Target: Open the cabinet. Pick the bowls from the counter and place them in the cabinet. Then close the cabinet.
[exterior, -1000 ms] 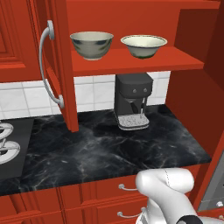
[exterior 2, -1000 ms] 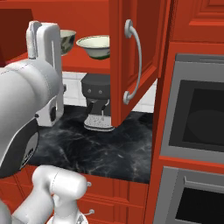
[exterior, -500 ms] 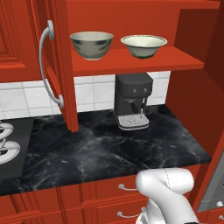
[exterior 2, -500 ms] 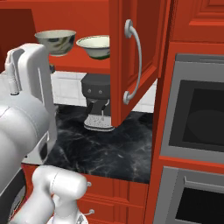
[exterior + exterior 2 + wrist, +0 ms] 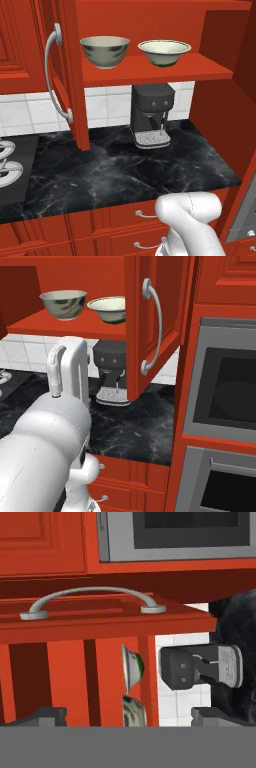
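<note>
The cabinet point(image 5: 150, 70) stands with both doors swung out. Its left door handle point(image 5: 54, 75) and right door handle point(image 5: 153, 326) face me. Both bowls rest on the red shelf: the deeper one with bluish marks point(image 5: 105, 50) on the left, the shallower green-rimmed one point(image 5: 164, 52) to its right. From the other side I see the deeper bowl point(image 5: 63, 303) and the shallower bowl point(image 5: 107, 309) again. In the rolled hand view my gripper point(image 5: 127, 714) is open and holds nothing. It hangs back from the right door handle point(image 5: 92, 599), with the bowls point(image 5: 131, 667) edge-on beyond. The black counter point(image 5: 115, 170) lies below.
A dark coffee machine point(image 5: 151, 120) stands on the counter under the shelf. A stove top point(image 5: 7, 165) is at the left. A built-in oven point(image 5: 225, 386) fills the tall unit to the right of the open right door. Red drawers point(image 5: 125, 220) run below the counter.
In the right base view my hand has come down and to the right, away from the shelf. The bowls and both doors have stayed where they were.
</note>
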You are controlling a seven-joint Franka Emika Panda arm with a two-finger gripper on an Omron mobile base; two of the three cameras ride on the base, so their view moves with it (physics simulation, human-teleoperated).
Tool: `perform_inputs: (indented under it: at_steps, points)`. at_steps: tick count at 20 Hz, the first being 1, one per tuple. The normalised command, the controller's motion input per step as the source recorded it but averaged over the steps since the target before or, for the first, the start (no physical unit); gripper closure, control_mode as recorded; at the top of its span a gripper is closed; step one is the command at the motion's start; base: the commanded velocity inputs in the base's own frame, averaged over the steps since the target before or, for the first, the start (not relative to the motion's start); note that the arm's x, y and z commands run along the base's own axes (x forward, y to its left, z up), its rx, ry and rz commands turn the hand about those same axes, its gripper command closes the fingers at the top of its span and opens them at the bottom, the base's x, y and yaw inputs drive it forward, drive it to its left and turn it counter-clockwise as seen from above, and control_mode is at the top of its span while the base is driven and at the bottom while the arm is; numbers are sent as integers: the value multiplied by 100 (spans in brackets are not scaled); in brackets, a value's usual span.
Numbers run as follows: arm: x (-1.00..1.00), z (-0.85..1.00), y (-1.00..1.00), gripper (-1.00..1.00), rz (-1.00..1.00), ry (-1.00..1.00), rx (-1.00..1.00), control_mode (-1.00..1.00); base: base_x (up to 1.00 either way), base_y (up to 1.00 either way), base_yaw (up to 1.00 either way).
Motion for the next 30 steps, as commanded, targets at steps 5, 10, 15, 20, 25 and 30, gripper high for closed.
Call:
perform_inputs:
  at_steps: [5, 10, 15, 20, 25, 30]
  points:
    - [3, -12, -39, -100, 2, 0, 0, -100, 0, 0, 0]
    - [18, -5, -10, -100, 4, -1, 0, -100, 0, 0, 0]
    - [21, -6, -15, -100, 8, -5, 5, -100, 0, 0, 0]
    - [16, -10, -24, -100, 8, -5, 8, -100, 0, 0, 0]
    - [25, -13, -11, -100, 7, -3, 6, -100, 0, 0, 0]
    - [40, -9, -1, -100, 5, -1, 1, -100, 0, 0, 0]
